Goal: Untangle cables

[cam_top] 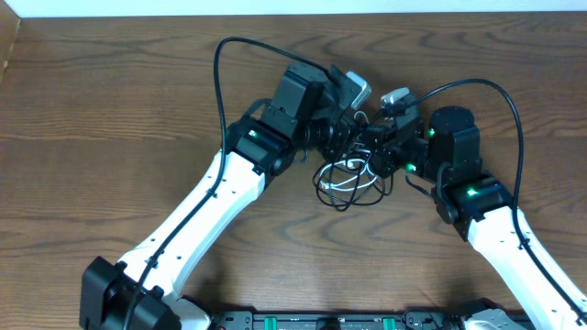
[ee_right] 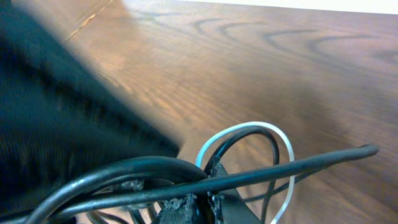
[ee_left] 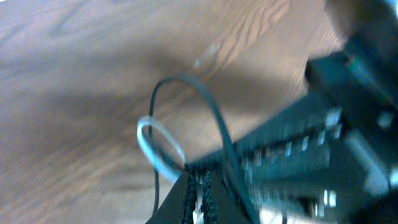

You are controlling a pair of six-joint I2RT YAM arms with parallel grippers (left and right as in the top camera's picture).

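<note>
1. Right gripper [ee_right: 200, 200]: jaws closed, pinching the black cables [ee_right: 280, 167], with the white cable [ee_right: 255, 124] looping behind.
2. Left gripper [ee_left: 199, 193]: closed on the white cable.
3. The tangle sits between both grippers, over the wooden table [cam_top: 110, 110].

— Is the overhead view clear?
— Yes, bright and sharp, with only soft shadows beside the arms [cam_top: 229, 188] on the table [cam_top: 92, 110].
— And the wrist views?
— The left one is partly blurred. In the right one the cables [ee_right: 298, 163] are sharp, with pale glare behind them.
</note>
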